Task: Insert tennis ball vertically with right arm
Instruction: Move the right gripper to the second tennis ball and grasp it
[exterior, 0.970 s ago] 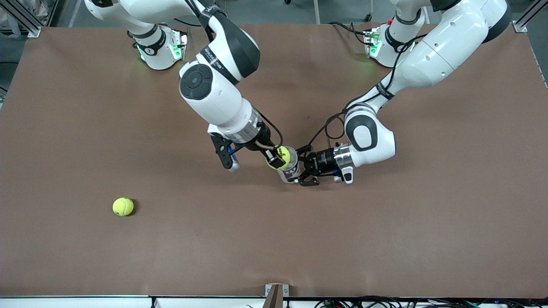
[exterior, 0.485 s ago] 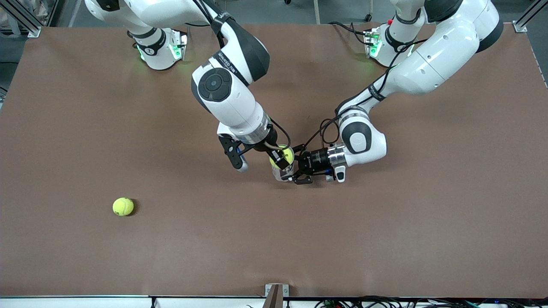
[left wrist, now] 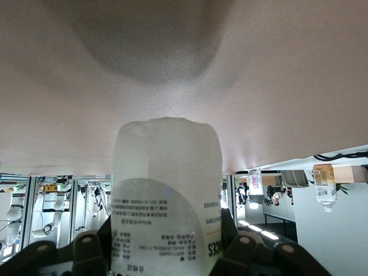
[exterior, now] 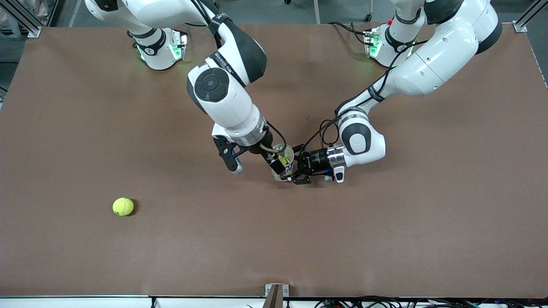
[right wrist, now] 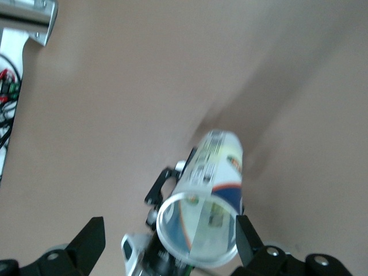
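A clear plastic can with a printed label stands upright at mid-table. My left gripper reaches in level from the left arm's end and is shut on the can's lower part. The left wrist view shows the can between that gripper's black fingers. A yellow tennis ball shows down inside the can's open mouth. My right gripper hangs just over the mouth, open and holding nothing. In the right wrist view its fingers stand wide on either side of the can's rim.
A second tennis ball lies on the brown table, toward the right arm's end and nearer the front camera than the can. Both arms' wrists crowd the space over the table's middle.
The right gripper opened and let go of the tennis ball, which sank from the can's mouth into the can. The left gripper kept its hold and shifted the can slightly.
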### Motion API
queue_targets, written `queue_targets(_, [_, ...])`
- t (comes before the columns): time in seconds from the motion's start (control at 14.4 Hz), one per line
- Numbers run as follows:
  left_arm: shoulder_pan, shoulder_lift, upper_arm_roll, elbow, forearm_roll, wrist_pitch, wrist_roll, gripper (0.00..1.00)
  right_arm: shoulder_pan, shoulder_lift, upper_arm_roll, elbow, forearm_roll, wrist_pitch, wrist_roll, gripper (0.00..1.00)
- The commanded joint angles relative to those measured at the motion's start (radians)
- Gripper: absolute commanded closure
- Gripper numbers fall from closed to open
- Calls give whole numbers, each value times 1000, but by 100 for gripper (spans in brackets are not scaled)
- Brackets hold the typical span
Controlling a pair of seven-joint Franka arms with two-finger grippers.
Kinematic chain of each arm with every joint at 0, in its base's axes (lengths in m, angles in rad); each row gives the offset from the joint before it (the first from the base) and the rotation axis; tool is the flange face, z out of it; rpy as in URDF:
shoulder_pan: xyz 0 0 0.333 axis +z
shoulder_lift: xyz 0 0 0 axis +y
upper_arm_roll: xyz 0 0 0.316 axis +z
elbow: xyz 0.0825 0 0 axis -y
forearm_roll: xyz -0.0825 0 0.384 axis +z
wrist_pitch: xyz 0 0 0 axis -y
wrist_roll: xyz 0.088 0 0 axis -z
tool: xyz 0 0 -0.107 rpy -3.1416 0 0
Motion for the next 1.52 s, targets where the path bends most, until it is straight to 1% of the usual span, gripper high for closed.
queue_targets(0.0, [2,7,-7,13,-26,-8,27,31,-92,-10,9,-12,-47,-67,-161,0])
queue_targets(0.14, [2,8,-7,13,-26,-8,27,31,-163,-30,8,-64,-64,-130,-330,0])
queue_targets(0.42, [2,8,-7,13,-26,-8,27,28,-304,-88,8,-223,-96,-119,-623,0])
queue_targets(0.55, [2,7,-7,13,-26,-8,27,28,-372,-93,8,-286,-128,-85,-743,0])
queue_targets(0.62, [4,8,-7,13,-26,-8,27,27,-393,-93,8,-320,-145,-50,-783,0])
queue_targets(0.76, [2,7,-7,13,-26,-8,27,26,-425,-101,8,-436,-199,89,-838,0])
queue_targets(0.9, [2,8,-7,13,-26,-8,27,26,-461,-101,8,-512,-223,195,-898,0])
queue_targets(1.11, [4,7,-7,15,-26,-8,25,25,-537,-91,8,-564,-228,289,-1036,0])
queue_targets(1.25, [4,8,-7,13,-26,-8,25,21,-551,-88,8,-590,-230,336,-1091,0])
queue_targets(1.45, [4,11,-7,13,-27,-8,27,21,-609,-81,8,-578,-231,343,-1208,0])
